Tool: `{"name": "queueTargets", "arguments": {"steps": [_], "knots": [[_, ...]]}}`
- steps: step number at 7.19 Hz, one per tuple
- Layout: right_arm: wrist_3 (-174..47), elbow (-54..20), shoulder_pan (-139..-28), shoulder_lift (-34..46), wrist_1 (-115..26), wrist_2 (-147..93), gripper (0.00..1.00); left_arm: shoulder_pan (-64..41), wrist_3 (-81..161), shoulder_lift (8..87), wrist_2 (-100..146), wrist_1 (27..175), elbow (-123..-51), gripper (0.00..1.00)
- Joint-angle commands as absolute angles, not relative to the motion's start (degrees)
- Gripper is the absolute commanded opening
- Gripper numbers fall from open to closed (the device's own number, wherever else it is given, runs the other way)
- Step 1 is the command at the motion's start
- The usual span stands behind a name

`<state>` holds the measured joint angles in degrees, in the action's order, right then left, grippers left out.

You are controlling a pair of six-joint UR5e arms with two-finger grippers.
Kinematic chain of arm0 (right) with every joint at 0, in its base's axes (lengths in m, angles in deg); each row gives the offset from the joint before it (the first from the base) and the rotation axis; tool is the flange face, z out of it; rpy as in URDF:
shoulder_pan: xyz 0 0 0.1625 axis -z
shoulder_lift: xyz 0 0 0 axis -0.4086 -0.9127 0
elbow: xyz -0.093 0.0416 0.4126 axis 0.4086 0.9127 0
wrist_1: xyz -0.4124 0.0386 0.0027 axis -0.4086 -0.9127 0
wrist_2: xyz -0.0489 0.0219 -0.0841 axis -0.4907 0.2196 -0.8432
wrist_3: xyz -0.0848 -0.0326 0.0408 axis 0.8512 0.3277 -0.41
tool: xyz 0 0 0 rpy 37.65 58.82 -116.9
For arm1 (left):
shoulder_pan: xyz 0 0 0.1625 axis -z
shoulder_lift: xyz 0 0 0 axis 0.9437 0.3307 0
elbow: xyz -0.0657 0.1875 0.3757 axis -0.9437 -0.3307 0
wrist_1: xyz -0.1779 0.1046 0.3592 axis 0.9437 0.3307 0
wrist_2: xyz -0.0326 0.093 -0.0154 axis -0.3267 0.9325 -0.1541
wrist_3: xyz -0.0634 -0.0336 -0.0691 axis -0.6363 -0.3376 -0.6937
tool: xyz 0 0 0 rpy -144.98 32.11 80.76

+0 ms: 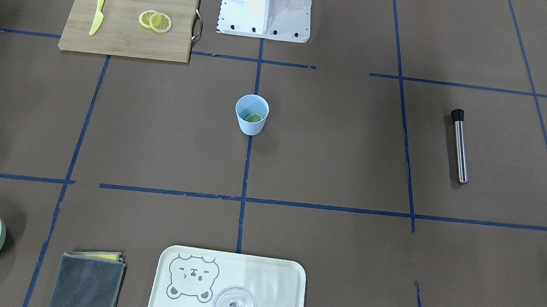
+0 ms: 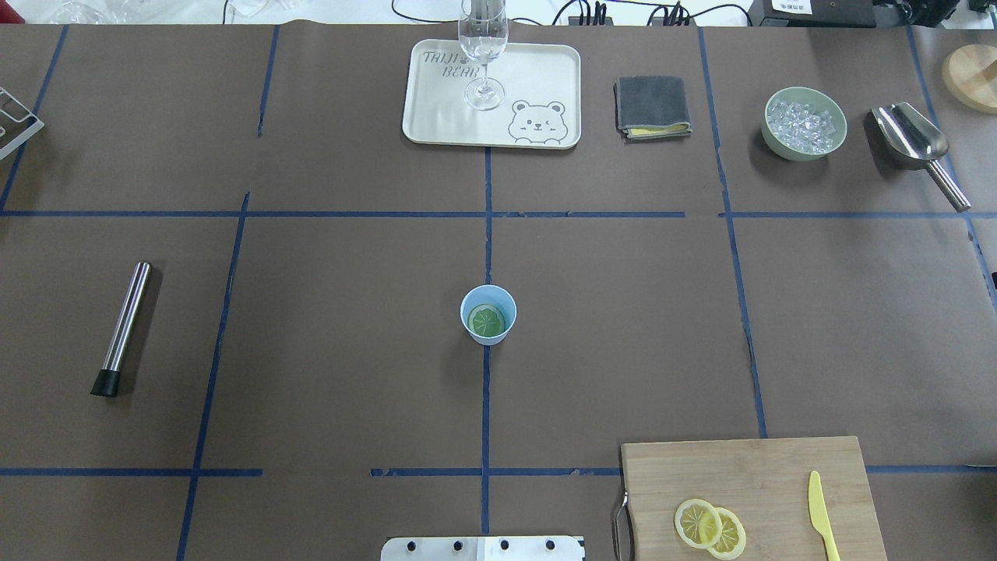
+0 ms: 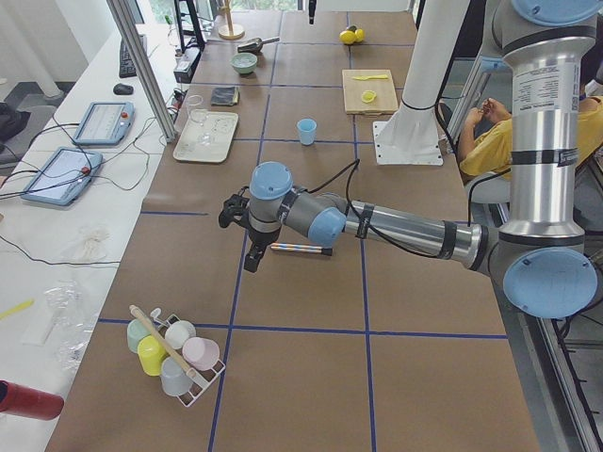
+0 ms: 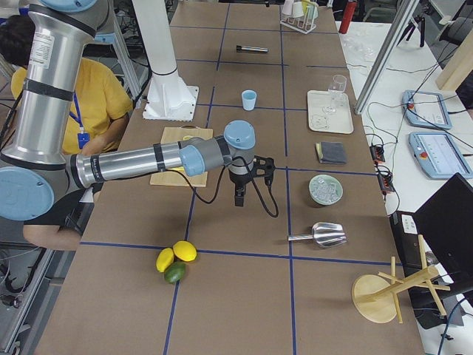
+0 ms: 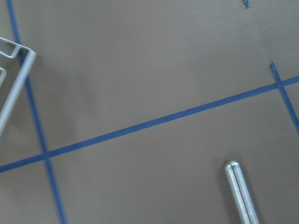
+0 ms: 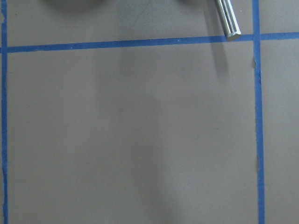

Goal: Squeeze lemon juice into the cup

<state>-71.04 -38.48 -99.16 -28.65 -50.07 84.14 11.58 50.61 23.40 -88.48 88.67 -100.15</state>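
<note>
1. Cup stands upright at the centre of the desk, on a blue tape line. One slice lies flat on its bottom and reads greenish against the blue wall.
2. The remaining lemon slices are on the cutting board, at the robot's near right. The upper lemon slice partly overlaps a lower slice. The yellow knife lies apart from them on the same board.
3. Left tool hangs over the desk's left end, just beside the steel bar. Right tool hangs beyond the board, toward the ice bowl. Both are well apart from the cup and the slices. Both are spread wide, and nothing shows in their grip.
4. Handling, as a guess: the slice is thin, very light, likely slick on the face and easily bent or torn.
5. Best hold is probably across the rind, edge to edge. The upper slice's raised rim, where it rides on the lower one, gives a way under.
</note>
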Motion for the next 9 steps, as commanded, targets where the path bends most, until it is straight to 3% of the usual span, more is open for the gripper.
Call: {"name": "queueTargets", "arguments": {"steps": [1,2,3,5,9], "knots": [[-57.19,-36.93,-104.69,-28.89,-55.82,84.87,1.0,20.69,63.26,23.74,-89.09,72.21,-100.12,1.0],[-54.01,-36.84,-104.97,-28.81,-58.11,84.0,1.0,21.94,65.49,23.74,-88.92,64.45,-105.09,1.0],[-53.63,-36.84,-106.19,-28.46,-58.92,84.42,1.0,22.21,66.3,23.4,-89.0,63.94,-105.23,1.0],[-50.75,-35.89,-108.57,-28.81,-59.01,84.78,1.0,22.21,74.79,23.82,-89.35,66.72,-98.26,1.0],[-47.23,-31.75,-108.67,-26.26,-59.98,85.22,1.0,22.04,71.31,23.75,-89.7,69.99,-93.72,1.0]]}}
